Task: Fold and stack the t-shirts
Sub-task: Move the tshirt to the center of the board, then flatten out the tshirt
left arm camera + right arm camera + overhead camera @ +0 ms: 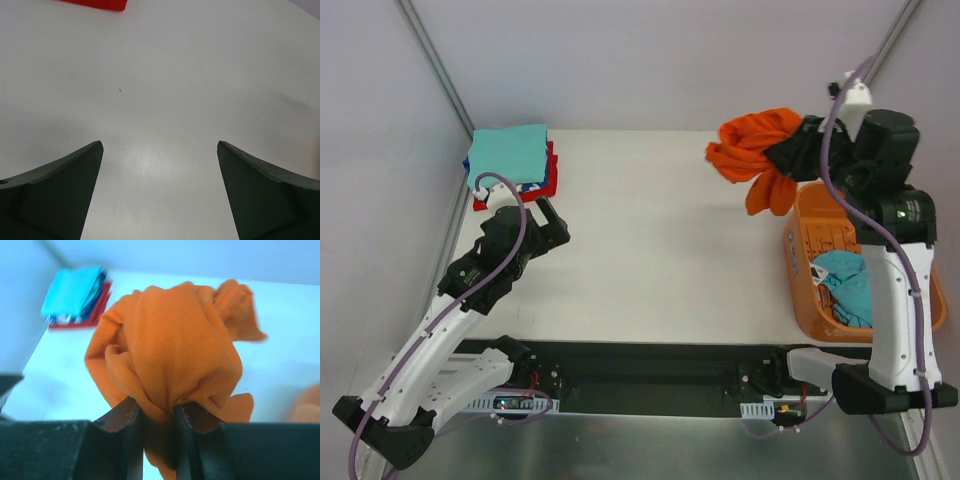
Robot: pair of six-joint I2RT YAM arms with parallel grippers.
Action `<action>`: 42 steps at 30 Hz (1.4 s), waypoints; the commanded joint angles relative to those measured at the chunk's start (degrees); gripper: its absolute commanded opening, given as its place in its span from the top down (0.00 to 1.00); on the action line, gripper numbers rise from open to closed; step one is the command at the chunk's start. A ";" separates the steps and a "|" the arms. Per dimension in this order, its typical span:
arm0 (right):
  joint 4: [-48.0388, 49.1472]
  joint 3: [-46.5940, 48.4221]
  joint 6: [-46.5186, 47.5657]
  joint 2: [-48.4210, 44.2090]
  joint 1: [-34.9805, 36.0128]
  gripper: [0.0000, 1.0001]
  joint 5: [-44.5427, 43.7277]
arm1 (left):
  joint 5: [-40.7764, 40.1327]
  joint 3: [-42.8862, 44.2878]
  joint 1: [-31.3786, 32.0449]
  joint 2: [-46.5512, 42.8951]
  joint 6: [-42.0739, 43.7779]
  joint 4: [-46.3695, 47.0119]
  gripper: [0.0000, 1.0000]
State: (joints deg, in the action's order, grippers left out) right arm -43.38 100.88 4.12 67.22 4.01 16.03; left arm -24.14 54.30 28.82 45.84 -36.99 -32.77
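A bright orange t-shirt [755, 150] hangs bunched over the table's far right, and my right gripper [802, 146] is shut on it. In the right wrist view a fold of this orange t-shirt [175, 350] is pinched between the two fingers of the right gripper [156, 412]. A folded stack of t-shirts [510, 155], teal on top and red at the bottom, lies at the far left corner. Another teal t-shirt [848, 285] lies crumpled in the basket. My left gripper [558, 222] hovers open near the stack, with only bare table between its fingers [75, 185].
The rigid orange plastic basket [803, 250] stands at the table's right edge beside the right arm. A red corner of the stack [100, 4] shows at the top of the left wrist view. White walls close in the table at the back and left.
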 commanded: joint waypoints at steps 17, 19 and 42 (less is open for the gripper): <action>2.75 -19.91 0.28 15.32 22.80 0.04 -22.02 | 4.27 -1.30 0.01 4.06 -4.31 -7.57 0.01; 4.96 -26.41 -0.34 11.64 22.80 0.04 -18.61 | 6.03 -1.66 0.01 5.83 -4.75 -7.48 0.01; 16.74 -50.26 -19.41 17.23 37.82 0.26 -25.27 | 33.36 -5.61 0.01 40.37 -4.75 21.35 0.24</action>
State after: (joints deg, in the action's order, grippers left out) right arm -30.17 49.78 -11.57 81.10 41.60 -6.98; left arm 5.67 46.06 28.82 82.30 -42.00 -15.97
